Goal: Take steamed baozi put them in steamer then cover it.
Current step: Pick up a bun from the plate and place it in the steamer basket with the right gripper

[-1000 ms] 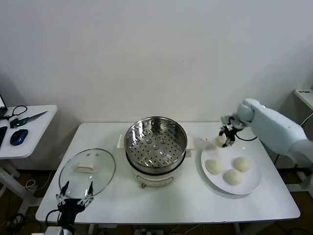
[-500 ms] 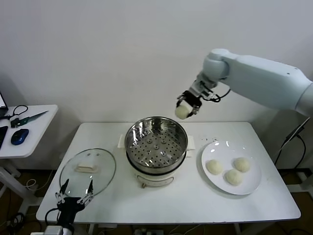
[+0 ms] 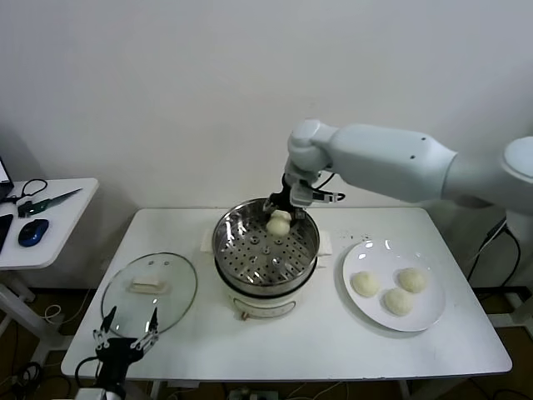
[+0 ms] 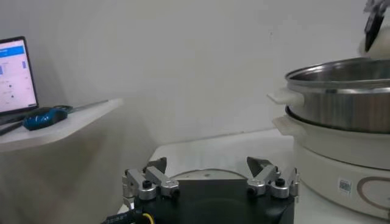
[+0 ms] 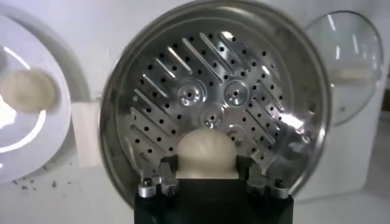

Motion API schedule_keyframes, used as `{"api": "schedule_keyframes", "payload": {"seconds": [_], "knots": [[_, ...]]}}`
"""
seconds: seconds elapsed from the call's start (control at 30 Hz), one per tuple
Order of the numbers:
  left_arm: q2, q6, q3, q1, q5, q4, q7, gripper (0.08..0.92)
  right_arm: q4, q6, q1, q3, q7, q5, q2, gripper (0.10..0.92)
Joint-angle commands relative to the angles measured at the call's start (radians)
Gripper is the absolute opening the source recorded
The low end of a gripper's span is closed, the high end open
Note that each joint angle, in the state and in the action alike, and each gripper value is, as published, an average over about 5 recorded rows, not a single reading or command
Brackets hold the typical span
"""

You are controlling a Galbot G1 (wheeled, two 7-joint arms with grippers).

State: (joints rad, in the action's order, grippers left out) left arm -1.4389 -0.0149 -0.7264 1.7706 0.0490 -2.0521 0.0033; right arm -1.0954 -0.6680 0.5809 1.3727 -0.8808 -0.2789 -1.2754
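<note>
**First bun over the steamer, not yet set down**

The right gripper (image 3: 280, 213) holds one small pale cream-white dough bun (image 5: 206, 153) clamped between its fingers, just above the far side of the perforated tray in the round shiny stainless-steel steamer (image 3: 310, 236). The step in hand is the first placement; next, I judge, the arm must lower the bun onto the tray and let go. Three more buns wait on the flat white plate (image 3: 430, 315). The round glass cover with its cream handle (image 3: 148, 287) lies on the table on the robot's left, and the left gripper (image 4: 210, 178) rests nearby, spread wide and empty. Whether the bun already touches the tray is unclear, since the gripper hides its underside
</note>
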Motion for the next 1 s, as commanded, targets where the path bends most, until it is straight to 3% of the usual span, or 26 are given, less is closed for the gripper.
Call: {"api": "schedule_keyframes", "payload": {"seconds": [0.03, 0.43, 0.6, 0.73, 0.83, 1.0], "knots": [[0.000, -0.005, 0.000, 0.000, -0.006, 0.005, -0.007, 0.823, 0.204, -0.097, -0.143, -0.114, 0.083, -0.246, -0.095, 0.636], [0.007, -0.010, -0.004, -0.013, -0.006, 0.019, -0.011, 0.823, 0.334, -0.130, -0.182, -0.139, 0.103, -0.263, -0.172, 0.641], [0.006, -0.005, -0.001, -0.024, -0.008, 0.022, -0.010, 0.823, 0.296, -0.126, -0.156, -0.109, 0.092, -0.181, -0.157, 0.746], [0.005, 0.004, -0.001, -0.028, -0.009, 0.015, -0.008, 0.823, 0.196, -0.108, -0.049, -0.047, 0.037, 0.003, -0.096, 0.814], [0.005, 0.011, -0.002, -0.027, -0.009, 0.007, -0.008, 0.823, 0.131, -0.075, 0.107, 0.024, -0.032, 0.237, -0.035, 0.821], [0.004, 0.015, -0.003, -0.025, -0.008, 0.004, -0.007, 0.823, 0.009, 0.146, 0.396, 0.326, -0.186, 0.869, 0.102, 0.823]]}}
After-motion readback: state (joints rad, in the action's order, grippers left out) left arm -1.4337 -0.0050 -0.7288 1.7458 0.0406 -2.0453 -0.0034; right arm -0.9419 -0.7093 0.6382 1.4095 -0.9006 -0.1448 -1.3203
